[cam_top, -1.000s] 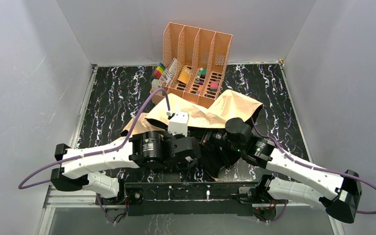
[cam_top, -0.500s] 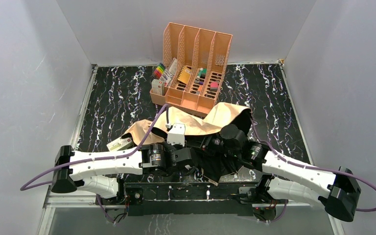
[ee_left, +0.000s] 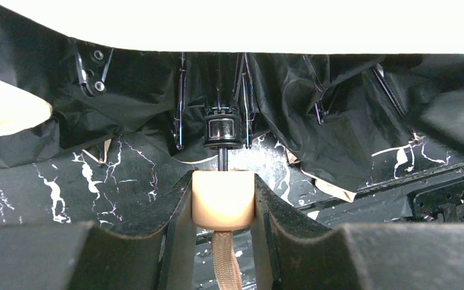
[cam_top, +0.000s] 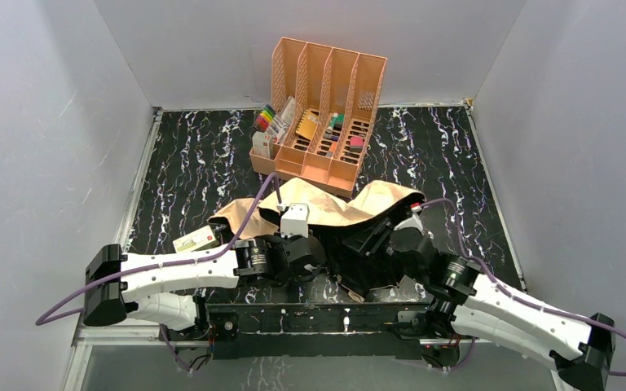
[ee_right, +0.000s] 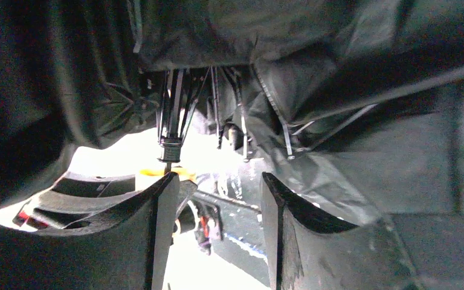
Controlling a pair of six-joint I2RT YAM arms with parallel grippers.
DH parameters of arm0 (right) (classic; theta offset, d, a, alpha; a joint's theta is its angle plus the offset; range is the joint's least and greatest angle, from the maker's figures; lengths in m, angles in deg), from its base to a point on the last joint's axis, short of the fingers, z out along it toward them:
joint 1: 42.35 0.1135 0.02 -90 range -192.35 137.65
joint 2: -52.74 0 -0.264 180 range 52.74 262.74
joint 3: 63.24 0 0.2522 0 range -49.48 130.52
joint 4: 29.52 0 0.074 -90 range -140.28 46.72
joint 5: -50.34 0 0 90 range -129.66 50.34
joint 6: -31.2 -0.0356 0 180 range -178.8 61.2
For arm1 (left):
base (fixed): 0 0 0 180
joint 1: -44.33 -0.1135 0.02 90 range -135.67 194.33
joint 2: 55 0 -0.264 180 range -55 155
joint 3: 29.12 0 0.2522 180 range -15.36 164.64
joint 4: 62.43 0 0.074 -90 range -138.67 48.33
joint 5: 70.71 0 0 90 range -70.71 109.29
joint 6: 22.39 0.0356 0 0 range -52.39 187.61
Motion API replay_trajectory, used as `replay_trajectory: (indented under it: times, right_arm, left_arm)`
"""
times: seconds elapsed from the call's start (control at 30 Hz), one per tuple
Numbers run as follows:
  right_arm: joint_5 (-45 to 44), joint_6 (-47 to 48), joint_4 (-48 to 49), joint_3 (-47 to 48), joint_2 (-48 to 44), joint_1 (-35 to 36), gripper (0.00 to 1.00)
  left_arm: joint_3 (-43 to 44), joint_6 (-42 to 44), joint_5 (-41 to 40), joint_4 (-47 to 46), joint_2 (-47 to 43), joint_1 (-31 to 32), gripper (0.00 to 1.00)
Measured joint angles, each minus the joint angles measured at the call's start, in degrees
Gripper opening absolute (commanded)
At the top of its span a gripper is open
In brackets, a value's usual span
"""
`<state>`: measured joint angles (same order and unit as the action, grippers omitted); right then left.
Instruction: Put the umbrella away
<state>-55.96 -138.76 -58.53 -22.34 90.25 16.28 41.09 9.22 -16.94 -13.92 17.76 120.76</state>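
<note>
Tan fabric on top and black beneath: the umbrella (cam_top: 330, 205) lies slumped and half collapsed in the middle of the black, white-veined bench (cam_top: 187, 163). It sits between the two robot arms at the near edge and a peach file organizer (cam_top: 326, 98) at the back. The organizer's slots hold small items, with coloured markers (cam_top: 266, 120) at its left end. A small cream box (cam_top: 197, 240) lies on the bench just left of the canopy, close to the left arm.

Left wrist view: the left end effector (ee_left: 223, 187) is clenched on the umbrella's short cream handle (ee_left: 223, 205), with a black finger (ee_left: 172, 223) pressed against each side. A thin dark shaft (ee_left: 222, 158) runs from the handle to a black hub where the metal ribs gather. A brown strap (ee_left: 225, 260) trails from the handle toward the camera. Crumpled black canopy fills the view above.

Right wrist view: the right end effector (ee_right: 216, 199) sits beneath the black canopy, released. Its two fingers stand apart with nothing between them. A bundle of ribs (ee_right: 172, 115) hangs just ahead, slightly to its left.
</note>
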Motion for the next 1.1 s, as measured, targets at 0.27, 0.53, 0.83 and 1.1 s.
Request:
replay_trajectory:
  times: [0.27,0.53,0.83,1.1]
  right_arm:
    - [-13.2,0.9,-20.7,3.6,-10.0,0.0,0.59]
    - [-16.2,22.4,-28.3,24.1,-5.0,-0.1,0.60]
    - [-13.2,46.2,-28.9,48.2,15.3,-0.1,0.68]
    - [-1.4,60.3,-31.5,54.4,36.5,-9.3,0.69]
  left_arm:
    - [-7.3,3.3,5.4,-7.7,-0.2,-5.4,0.57]
    - [-10.1,17.1,15.2,-18.2,-7.4,-6.5,0.81]
    - [-6.7,25.3,15.9,-13.6,-21.7,-6.5,0.84]
    - [0.5,28.4,11.6,-7.6,-16.6,-26.3,0.83]
